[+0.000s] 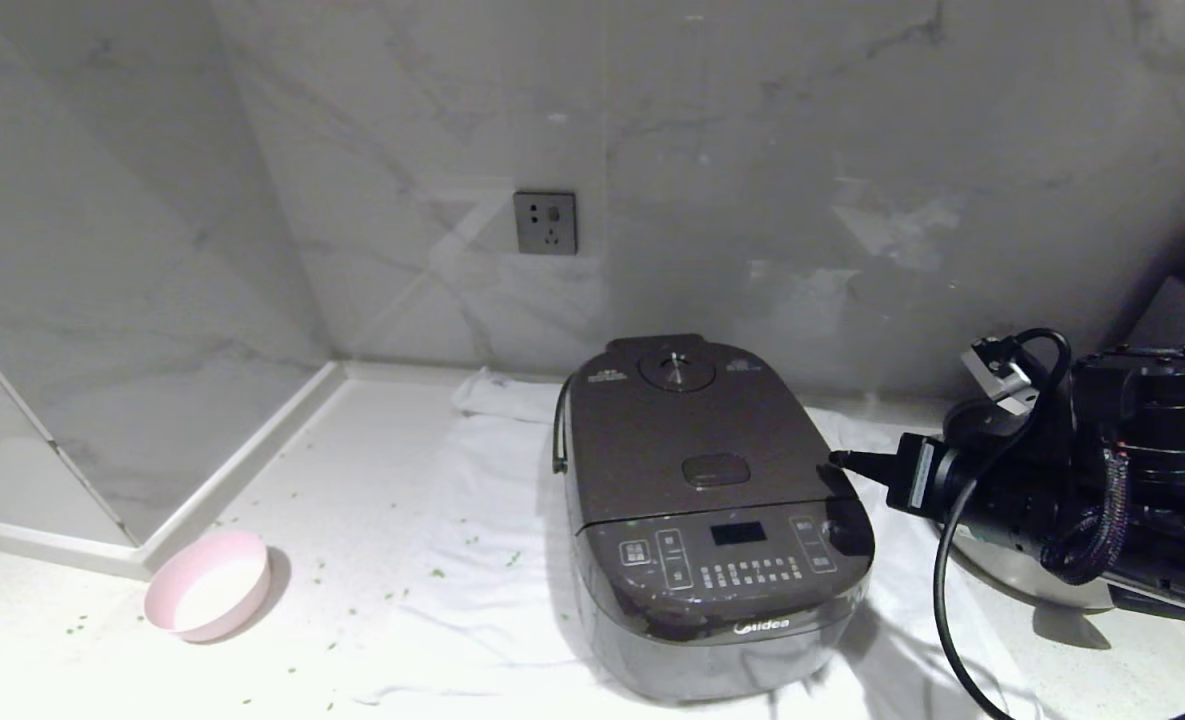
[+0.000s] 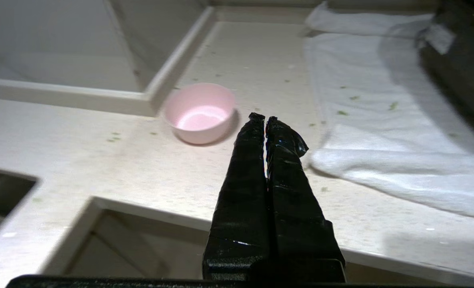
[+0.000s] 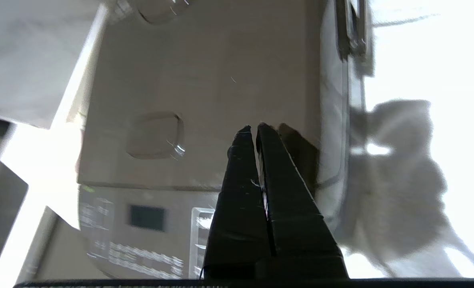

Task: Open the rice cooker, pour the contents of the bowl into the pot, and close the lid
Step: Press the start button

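Observation:
The dark brown rice cooker (image 1: 712,520) stands on a white towel, its lid (image 1: 692,440) down flat, so the pot is hidden. My right gripper (image 1: 837,459) is shut and empty, its tips at the lid's right edge; the right wrist view shows the gripper (image 3: 253,127) just over the lid (image 3: 221,80), beside the oval release button (image 3: 155,135). The pink bowl (image 1: 210,585) sits upright on the counter at the front left, its inside bare pink. My left gripper (image 2: 264,117) is shut and empty, hanging near the counter's front edge, short of the bowl (image 2: 200,113).
Small green bits (image 1: 436,573) lie scattered over the counter and the towel (image 1: 472,500). A shiny steel pan (image 1: 1022,585) sits behind my right arm. A wall socket (image 1: 545,222) is on the marble back wall. A raised ledge (image 1: 242,470) borders the counter on the left.

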